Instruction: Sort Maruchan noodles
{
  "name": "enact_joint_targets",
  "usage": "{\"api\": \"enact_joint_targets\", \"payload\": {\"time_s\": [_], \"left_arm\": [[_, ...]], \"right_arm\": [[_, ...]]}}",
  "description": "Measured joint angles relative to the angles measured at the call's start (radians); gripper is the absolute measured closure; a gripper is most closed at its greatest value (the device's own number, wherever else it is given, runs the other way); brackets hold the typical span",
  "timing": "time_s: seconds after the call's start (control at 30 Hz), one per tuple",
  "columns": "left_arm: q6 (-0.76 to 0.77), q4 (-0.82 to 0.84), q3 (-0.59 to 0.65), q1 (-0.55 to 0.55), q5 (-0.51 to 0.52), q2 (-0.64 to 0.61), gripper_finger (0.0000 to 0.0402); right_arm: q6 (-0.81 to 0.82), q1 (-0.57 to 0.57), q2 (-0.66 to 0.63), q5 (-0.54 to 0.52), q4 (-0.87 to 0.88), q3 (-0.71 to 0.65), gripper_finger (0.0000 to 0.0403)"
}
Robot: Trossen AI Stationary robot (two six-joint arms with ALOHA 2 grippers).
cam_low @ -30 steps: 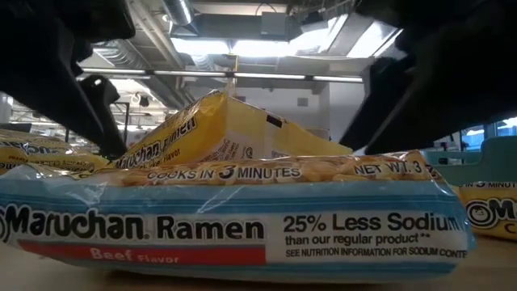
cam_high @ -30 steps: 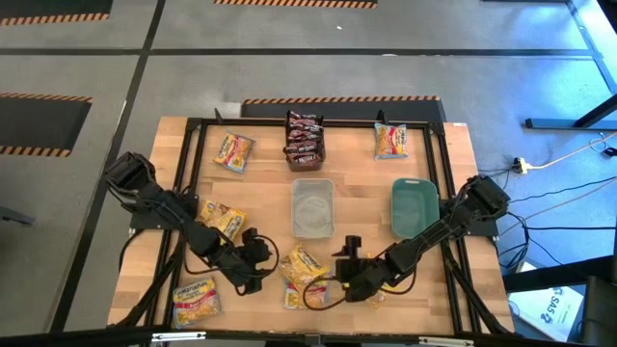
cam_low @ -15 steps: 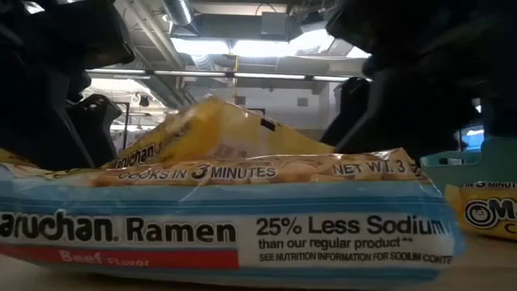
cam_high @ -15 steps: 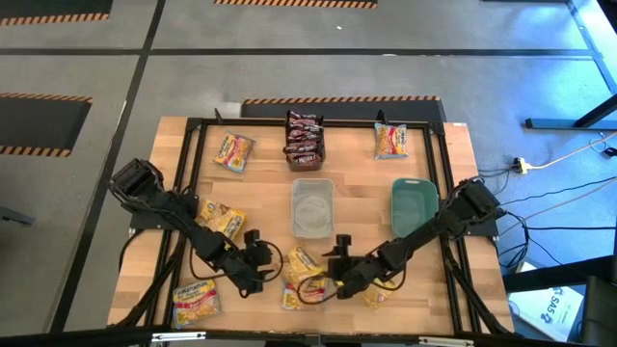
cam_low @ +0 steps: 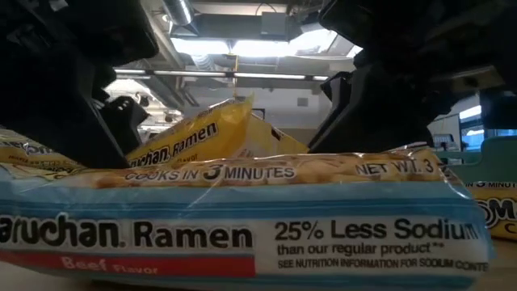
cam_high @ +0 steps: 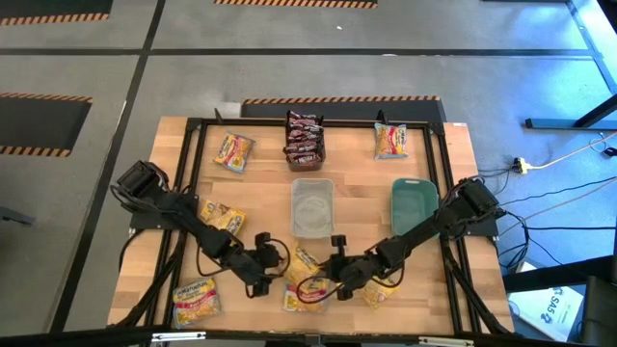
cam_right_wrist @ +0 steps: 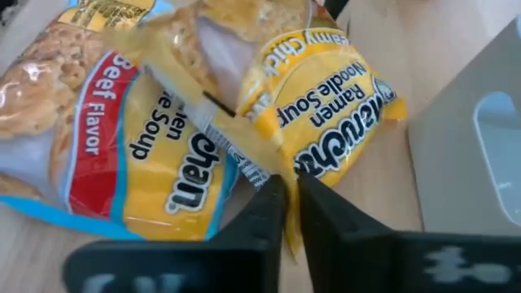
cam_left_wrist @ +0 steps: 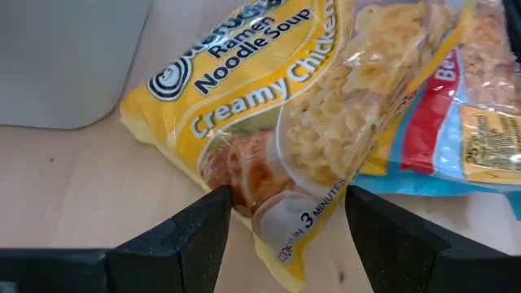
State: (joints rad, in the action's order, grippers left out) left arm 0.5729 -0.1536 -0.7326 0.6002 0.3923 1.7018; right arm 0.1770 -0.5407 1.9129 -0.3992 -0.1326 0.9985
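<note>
Near the table's front edge, a yellow Creamy Chicken Maruchan packet [cam_high: 305, 262] lies tilted on a blue-edged Beef packet [cam_low: 242, 218]. My right gripper [cam_right_wrist: 291, 203] is shut on the yellow packet's edge, coming from the right. My left gripper [cam_left_wrist: 285, 216] stands open at the packet's opposite end, with a corner of the packet [cam_left_wrist: 281, 232] between its fingers. I cannot tell whether they touch it. Other packets lie at the far left [cam_high: 234, 150], far right [cam_high: 390, 141], left [cam_high: 222, 218] and near left [cam_high: 196, 299]. My right gripper pinches the yellow packet's thin sealed edge [cam_right_wrist: 273, 167] between its two fingers, and a sliver of yellow film shows between them. The fingers slant down from the table's right side. The packet sits tilted, its body resting on the Beef packet.
A dark bin [cam_high: 304, 140] with dark packets stands at the far middle, a clear bin [cam_high: 312, 207] at the centre and a teal bin [cam_high: 413, 207] to its right. Another yellow packet [cam_high: 378, 291] lies under my right arm. A black frame runs round the table.
My right gripper has gone left and down to the yellow packet and shut on its edge. My left gripper has gone right and down toward the same packet, staying open.
</note>
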Motion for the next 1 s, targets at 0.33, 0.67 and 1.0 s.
{"api": "enact_joint_targets", "payload": {"time_s": [0.33,0.67,1.0], "left_arm": [[0.0,0.005,0.0,-0.011,-0.021,-0.025,0.0166],[-0.001,0.013,0.0,-0.011,-0.066,-0.128,0.0166],[0.046,0.09,0.0,-0.002,-0.059,-0.128,0.0166]], "right_arm": [[-0.194,-0.052,0.0,-0.178,0.036,0.016,0.0403],[-0.539,-0.143,0.0,-0.41,0.084,0.119,0.0403],[0.027,-0.112,-0.013,-0.417,0.209,0.138,0.0379]]}}
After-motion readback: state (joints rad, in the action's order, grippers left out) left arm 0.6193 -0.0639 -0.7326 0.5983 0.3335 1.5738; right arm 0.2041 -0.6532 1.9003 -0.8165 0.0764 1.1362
